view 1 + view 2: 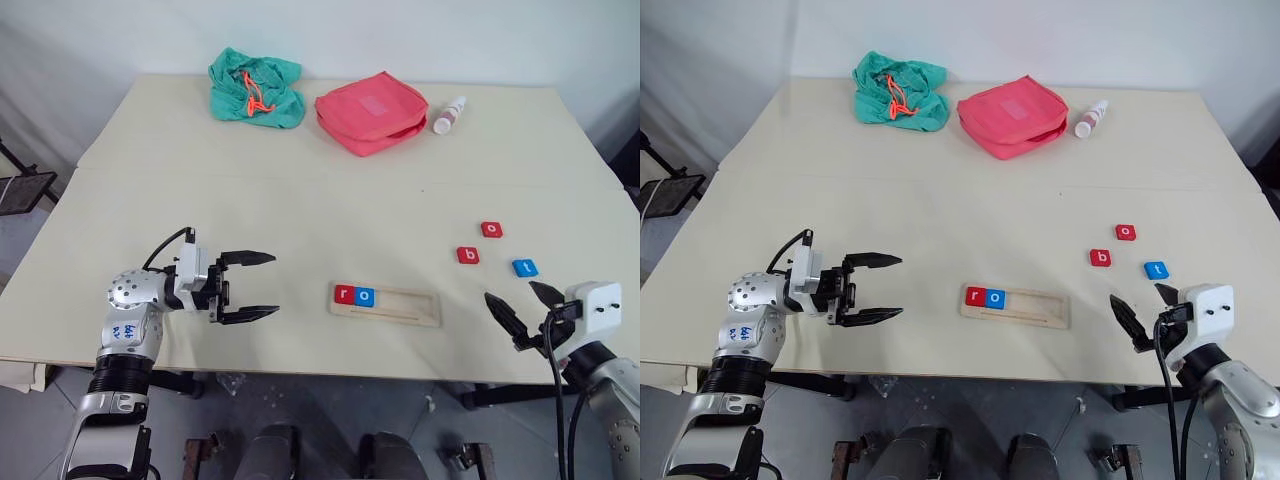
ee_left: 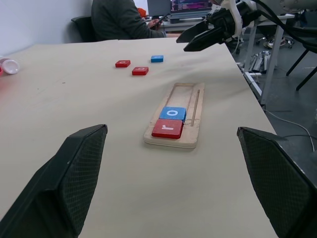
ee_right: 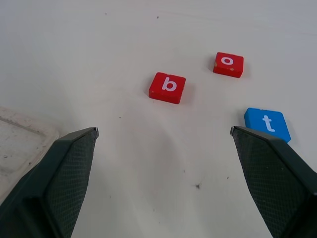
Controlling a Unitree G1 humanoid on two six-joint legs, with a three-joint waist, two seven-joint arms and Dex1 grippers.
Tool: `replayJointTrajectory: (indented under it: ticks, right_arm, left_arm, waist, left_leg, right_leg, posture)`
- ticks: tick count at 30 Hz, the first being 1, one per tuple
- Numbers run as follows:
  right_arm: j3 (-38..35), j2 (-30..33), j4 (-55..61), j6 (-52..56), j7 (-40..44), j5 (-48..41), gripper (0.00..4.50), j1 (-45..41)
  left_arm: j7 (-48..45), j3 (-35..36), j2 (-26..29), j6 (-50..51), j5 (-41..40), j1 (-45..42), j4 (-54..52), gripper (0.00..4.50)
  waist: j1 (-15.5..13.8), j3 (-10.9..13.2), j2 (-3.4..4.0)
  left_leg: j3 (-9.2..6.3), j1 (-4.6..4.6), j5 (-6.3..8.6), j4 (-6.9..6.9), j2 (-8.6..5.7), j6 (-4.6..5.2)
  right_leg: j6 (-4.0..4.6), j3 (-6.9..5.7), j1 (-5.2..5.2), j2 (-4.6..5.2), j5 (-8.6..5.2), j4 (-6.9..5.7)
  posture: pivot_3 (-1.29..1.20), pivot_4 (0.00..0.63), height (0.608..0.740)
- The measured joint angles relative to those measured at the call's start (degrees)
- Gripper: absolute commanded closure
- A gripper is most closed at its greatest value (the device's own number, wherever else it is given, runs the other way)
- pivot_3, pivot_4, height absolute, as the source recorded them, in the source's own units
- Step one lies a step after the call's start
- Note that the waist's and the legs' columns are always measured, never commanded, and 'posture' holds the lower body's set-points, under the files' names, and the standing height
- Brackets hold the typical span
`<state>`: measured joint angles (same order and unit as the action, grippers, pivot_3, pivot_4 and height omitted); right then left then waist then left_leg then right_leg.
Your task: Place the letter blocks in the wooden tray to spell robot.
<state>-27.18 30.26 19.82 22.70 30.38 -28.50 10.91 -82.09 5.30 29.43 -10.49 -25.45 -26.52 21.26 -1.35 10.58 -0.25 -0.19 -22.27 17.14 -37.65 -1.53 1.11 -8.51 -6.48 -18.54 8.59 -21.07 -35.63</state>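
Right gripper (image 1: 524,307) open, empty, hovering at the table's (image 1: 300,200) near edge. Loose blocks lie just ahead of it: blue t (image 1: 525,268) nearest, red b (image 1: 468,255) beside that, red o (image 1: 491,229) farthest. Left gripper (image 1: 250,286) open, empty, pointing at the wooden tray (image 1: 400,310), apart from it. Tray holds red r (image 1: 344,294) and blue o (image 1: 365,296), touching, at its left end.

Bright, even light w/ soft faint shadows on table (image 1: 300,200); no glare, all views sharp.
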Motion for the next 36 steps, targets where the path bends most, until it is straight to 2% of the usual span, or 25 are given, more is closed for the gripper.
replayJointTrajectory:
  ticks: [4,8,12,18,24,35,36]
  right_arm:
    - [0.1,0.0,0.0,1.4,-0.9,0.0,0.00,-1.5]
    - [3.0,-1.1,-0.4,5.9,-5.5,0.0,0.00,-8.8]
    - [7.1,-2.8,-4.9,6.6,-8.3,2.0,0.00,-14.8]
    - [10.5,-5.6,-18.3,0.9,-10.7,7.4,0.00,-24.0]
    - [11.4,-6.5,-25.8,-3.4,-10.6,10.0,0.00,-25.3]
    - [12.7,-7.8,-28.2,-7.0,-10.4,11.8,0.00,-26.4]
    - [12.8,-7.9,-28.4,-7.2,-10.4,12.0,0.19,-26.6]
  left_arm:
    - [0.0,0.4,0.1,0.0,0.0,0.0,0.0,0.04]
    - [0.2,0.4,0.2,0.0,0.0,0.1,-0.2,0.04]
    - [0.7,0.5,0.3,0.5,-0.1,0.4,-0.8,0.04]
    - [2.3,0.5,0.4,1.4,-0.1,2.9,-4.7,0.04]
    - [3.4,0.8,0.5,2.3,-0.6,4.8,-7.1,0.04]
    - [4.8,0.8,0.5,2.5,-1.2,5.5,-7.7,0.04]
    - [4.9,0.8,0.5,2.4,-1.2,5.5,-7.7,0.01]
  waist:
    - [0.0,0.0,0.00]
    - [0.4,0.0,0.03]
    - [0.4,0.0,0.05]
    - [0.5,0.0,0.06]
    - [0.9,0.0,0.06]
    - [1.6,0.0,0.07]
    - [1.6,0.0,0.07]
  left_leg:
    - [0.03,0.01,0.00,0.00,0.00,0.00]
    - [0.07,0.04,0.00,0.03,0.08,0.00]
    - [0.02,0.05,0.00,0.11,0.02,0.00]
    - [0.00,0.04,0.00,0.11,0.00,0.00]
    - [0.01,0.05,0.00,0.18,0.00,-0.01]
    - [0.03,0.09,-0.01,0.21,0.05,-0.01]
    - [0.03,0.10,-0.01,0.20,0.05,-0.01]
  right_leg:
    - [0.00,0.02,0.00,0.00,0.00,0.00]
    - [0.00,0.04,-0.05,-0.04,0.00,-0.01]
    - [0.00,0.08,-0.09,-0.03,0.00,-0.07]
    - [0.00,0.13,-0.12,-0.01,0.00,-0.12]
    - [0.00,0.13,-0.14,-0.02,0.00,-0.13]
    - [0.00,0.14,-0.13,-0.04,0.00,-0.14]
    - [0.00,0.14,-0.13,-0.04,0.00,-0.14]
  posture:
    - [0.00,0.150,0.740]
    - [0.00,0.150,0.740]
    - [0.00,0.150,0.740]
    - [0.00,0.150,0.740]
    - [0.00,0.150,0.740]
    - [0.00,0.150,0.740]
    - [0.00,0.150,0.740]
